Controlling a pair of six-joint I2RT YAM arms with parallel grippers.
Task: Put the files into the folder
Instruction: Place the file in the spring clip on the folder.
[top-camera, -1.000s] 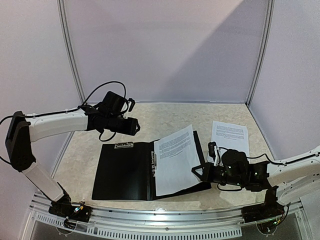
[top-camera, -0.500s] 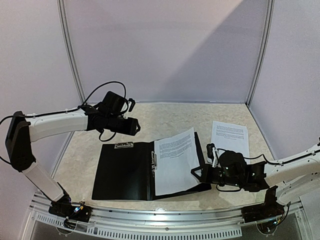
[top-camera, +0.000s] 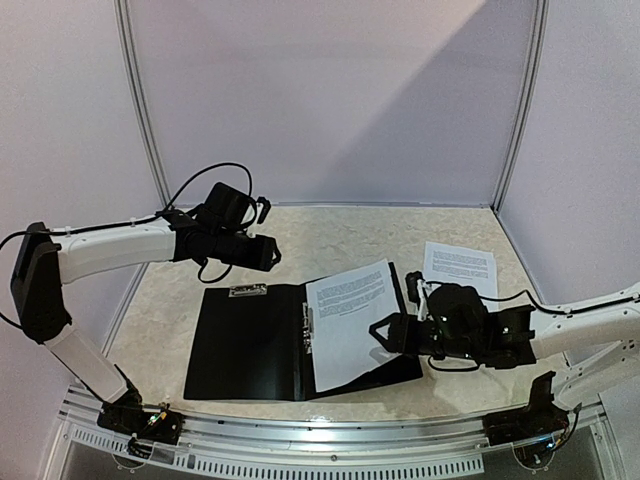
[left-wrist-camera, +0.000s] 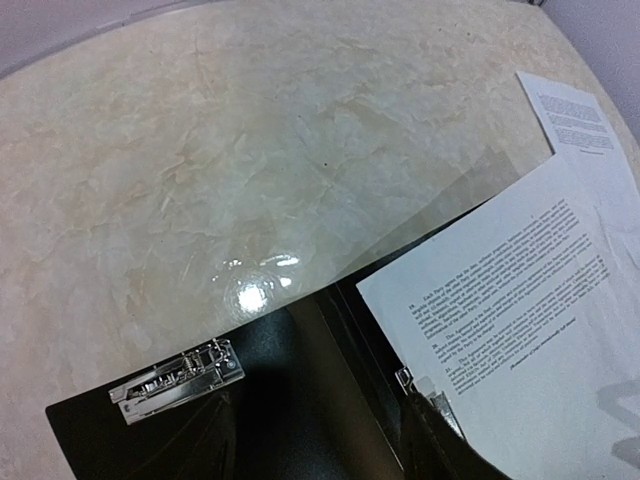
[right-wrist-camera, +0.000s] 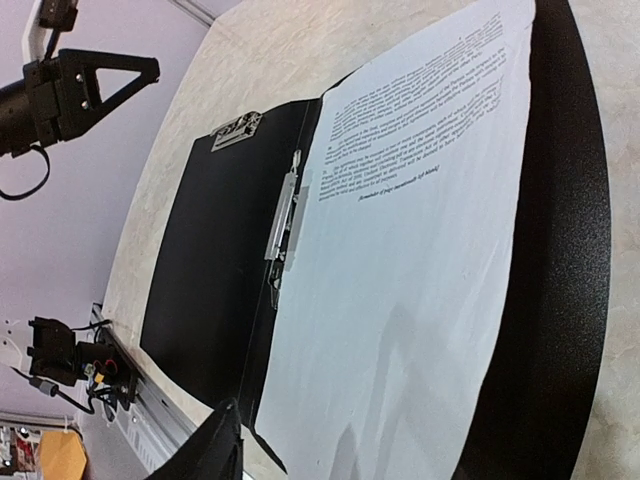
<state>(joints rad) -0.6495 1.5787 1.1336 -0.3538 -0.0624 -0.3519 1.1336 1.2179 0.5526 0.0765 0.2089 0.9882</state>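
Pale marbled table (top-camera: 330, 235) stood between plain lilac walls. Right gripper (top-camera: 381, 335), jaws spread and empty, hovered low over the file sheet (top-camera: 345, 320) lying on the open black folder (top-camera: 250, 345). Left gripper (top-camera: 268, 255), jaws also spread, hung above the folder's far edge. A second file sheet (top-camera: 460, 268) lay beside the folder.

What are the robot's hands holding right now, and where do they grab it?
Nothing, it seems. The left end effector hangs open in the air. The right end effector sits open over the white printed paper sheet, not pinching it.
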